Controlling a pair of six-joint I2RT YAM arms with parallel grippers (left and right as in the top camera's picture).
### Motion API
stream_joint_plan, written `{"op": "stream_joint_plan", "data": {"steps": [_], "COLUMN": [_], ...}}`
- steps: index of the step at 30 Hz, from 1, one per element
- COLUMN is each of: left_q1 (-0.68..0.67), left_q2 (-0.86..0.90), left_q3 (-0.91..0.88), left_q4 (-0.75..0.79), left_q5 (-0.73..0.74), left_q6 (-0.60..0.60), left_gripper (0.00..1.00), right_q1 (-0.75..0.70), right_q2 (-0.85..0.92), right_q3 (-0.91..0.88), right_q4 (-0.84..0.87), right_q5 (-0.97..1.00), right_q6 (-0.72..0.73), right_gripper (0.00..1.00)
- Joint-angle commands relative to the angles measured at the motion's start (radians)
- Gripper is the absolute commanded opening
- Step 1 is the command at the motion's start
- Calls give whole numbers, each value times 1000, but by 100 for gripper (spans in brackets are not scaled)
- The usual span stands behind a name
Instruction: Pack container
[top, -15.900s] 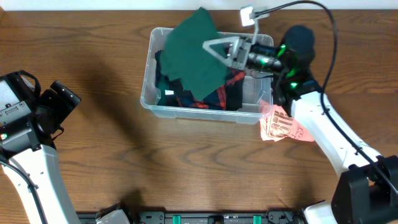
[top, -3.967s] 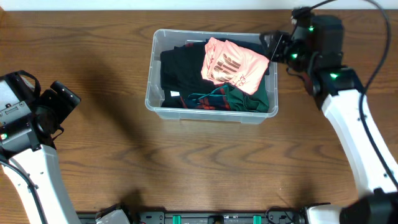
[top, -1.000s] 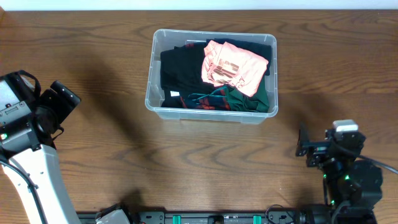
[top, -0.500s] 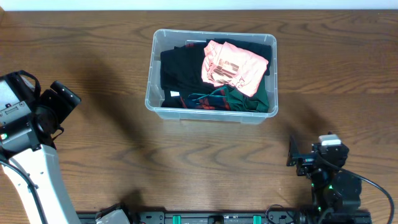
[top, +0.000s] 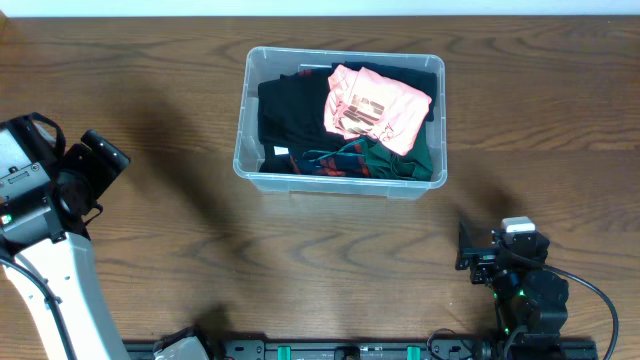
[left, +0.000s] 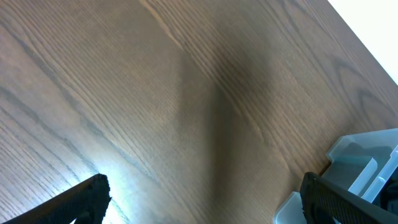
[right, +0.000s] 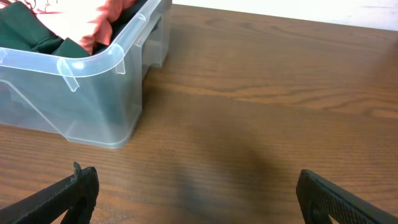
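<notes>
The clear plastic container (top: 241, 152) stands at the table's far middle. It holds a black garment (top: 290, 120), a green garment (top: 402, 160) and a folded pink shirt (top: 375, 105) on top. My right gripper (top: 464, 247) is near the front edge, right of centre, open and empty, well short of the container. In the right wrist view its fingers (right: 68, 198) spread wide over bare wood, with the container's corner (right: 93, 68) ahead on the left. My left gripper (top: 100, 178) hangs open and empty at the far left. The container's corner (left: 367, 162) shows at the right of the left wrist view.
The wooden table (top: 330, 260) stretches between the container and the front edge. A black rail with green clips (top: 340, 350) runs along the front edge. The right arm's base and cable (top: 530, 310) sit at the front right.
The right arm has drawn back toward the front edge and shifted a little left, its gripper still open. The left arm and the container's contents have not moved.
</notes>
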Motion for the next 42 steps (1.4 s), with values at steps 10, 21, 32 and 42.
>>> {"op": "stream_joint_plan", "data": {"steps": [10, 21, 32, 42], "left_q1": [3, 3, -24, -136], "left_q2": [2, 2, -40, -288], "left_q3": [-2, -2, -2, -4], "left_q4": [-3, -3, -24, -59], "left_q5": [-12, -12, -18, -48], "left_q6": [21, 21, 22, 113], "left_gripper": [98, 98, 98, 98], "right_q1": [-10, -10, -10, -10], "right_q2": [-11, -10, -10, -10], "right_q3": [-4, -4, -4, -4], "right_q4": [3, 3, 3, 3], "right_q5": [-6, -6, -6, -6], "right_q6": [-2, -2, -2, -2], "right_gripper": [99, 99, 99, 99]}}
